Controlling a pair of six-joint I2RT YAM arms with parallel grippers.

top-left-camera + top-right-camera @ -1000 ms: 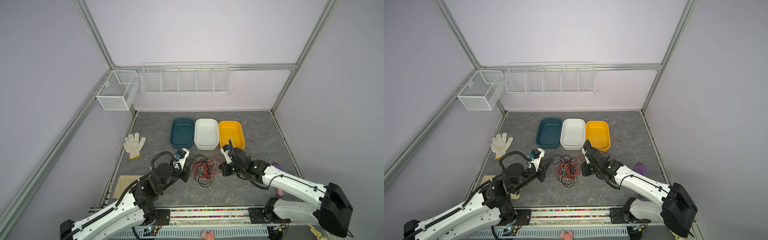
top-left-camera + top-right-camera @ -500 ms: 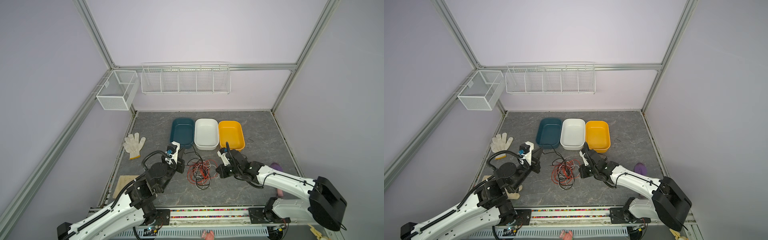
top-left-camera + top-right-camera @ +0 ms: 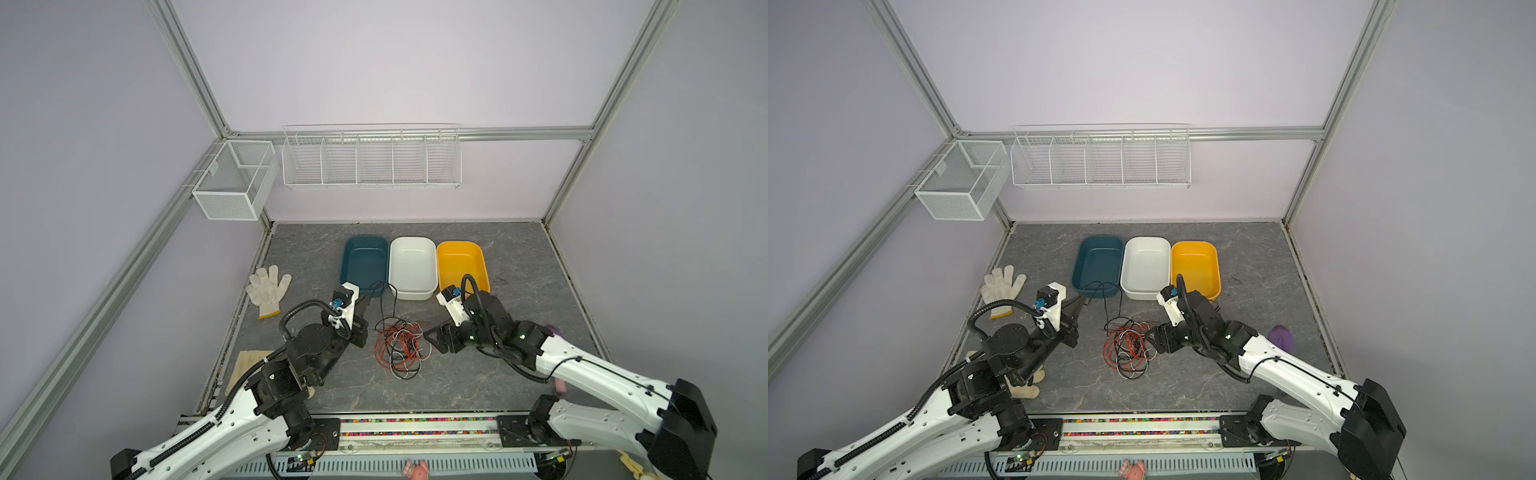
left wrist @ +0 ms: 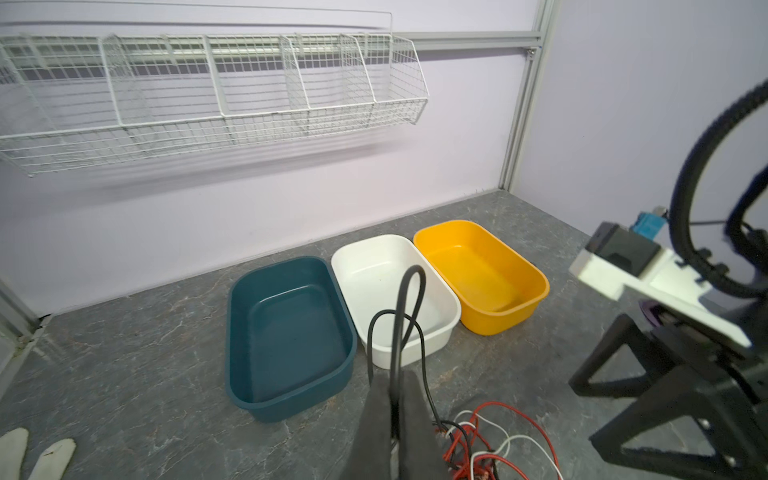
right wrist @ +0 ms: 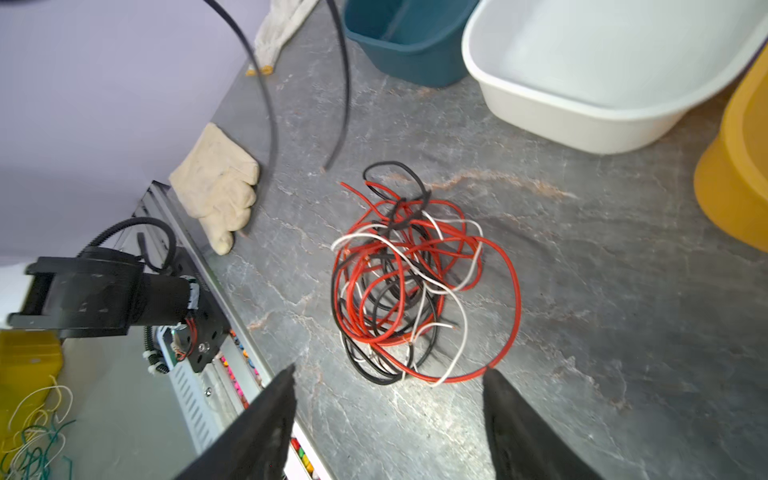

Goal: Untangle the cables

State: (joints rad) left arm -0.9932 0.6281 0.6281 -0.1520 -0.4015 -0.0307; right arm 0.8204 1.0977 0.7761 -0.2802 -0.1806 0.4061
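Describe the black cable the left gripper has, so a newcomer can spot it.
Find the teal bin, leftmost of three at the back of the grey table. Just in front of it, the left gripper holds, jaws shut, a black cable looping up above them. Unlike the red, black and white pile beside it, its loop is raised off the table.

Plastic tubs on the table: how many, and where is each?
3, side by side in one row in both top views: the teal tub on the left, the white tub in the middle, the yellow tub on the right. None seems hidden.
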